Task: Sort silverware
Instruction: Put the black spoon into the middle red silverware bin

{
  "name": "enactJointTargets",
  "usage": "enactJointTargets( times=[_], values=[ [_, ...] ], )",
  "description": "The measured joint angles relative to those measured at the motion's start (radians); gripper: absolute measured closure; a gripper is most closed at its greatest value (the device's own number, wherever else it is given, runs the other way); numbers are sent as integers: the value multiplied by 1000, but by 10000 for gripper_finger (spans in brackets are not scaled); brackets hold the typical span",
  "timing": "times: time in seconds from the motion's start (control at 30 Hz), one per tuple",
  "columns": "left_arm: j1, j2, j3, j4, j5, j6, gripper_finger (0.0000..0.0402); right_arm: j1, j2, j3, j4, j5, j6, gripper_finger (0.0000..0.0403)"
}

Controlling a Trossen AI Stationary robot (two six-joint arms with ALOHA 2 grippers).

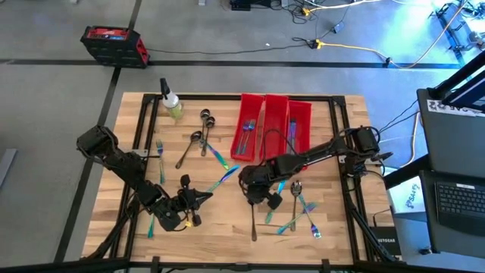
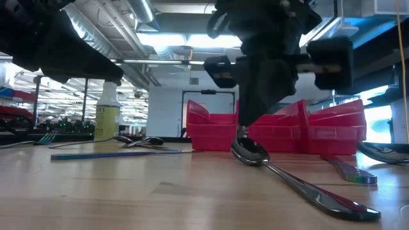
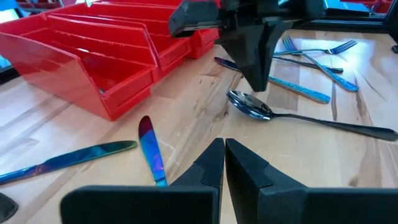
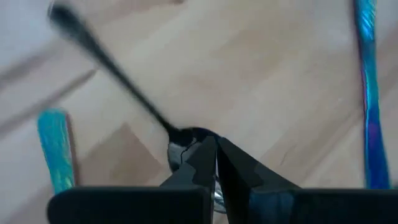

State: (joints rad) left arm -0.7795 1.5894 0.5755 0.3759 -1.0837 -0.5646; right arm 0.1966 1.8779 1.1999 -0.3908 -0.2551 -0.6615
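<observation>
The right end effector [image 2: 246, 137], fingers pressed together, points down onto the bowl of a long dark grey metal spoon [image 3: 292, 115] lying flat on the wooden worktop [image 1: 220, 220], just in front of the three red plastic bins [image 1: 274, 125]. The left end effector [image 3: 224, 163], also closed and empty, hovers nearby above an iridescent blue-purple knife [image 3: 151, 152].

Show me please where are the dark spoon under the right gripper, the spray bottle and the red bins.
dark spoon [image 3: 250, 106], left wrist view, on its bowl
spray bottle [image 2: 107, 115], low view, on its body
red bins [image 1: 275, 115], high view, on the middle bin's wall
</observation>
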Motion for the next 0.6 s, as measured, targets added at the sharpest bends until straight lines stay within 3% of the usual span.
enactJointTargets(
  times=[0.17, 0.47, 0.6],
  values=[
    [0, 0, 0, 0, -1, 15, 401, -7, 1, 0, -24, 63, -121, 403],
    [3, 0, 0, -1, -3, 48, 401, -6, 21, 0, -71, 33, -343, 403],
    [3, 0, 0, -2, -14, 48, 402, -6, 36, 0, -69, 22, -365, 403]
  ],
)
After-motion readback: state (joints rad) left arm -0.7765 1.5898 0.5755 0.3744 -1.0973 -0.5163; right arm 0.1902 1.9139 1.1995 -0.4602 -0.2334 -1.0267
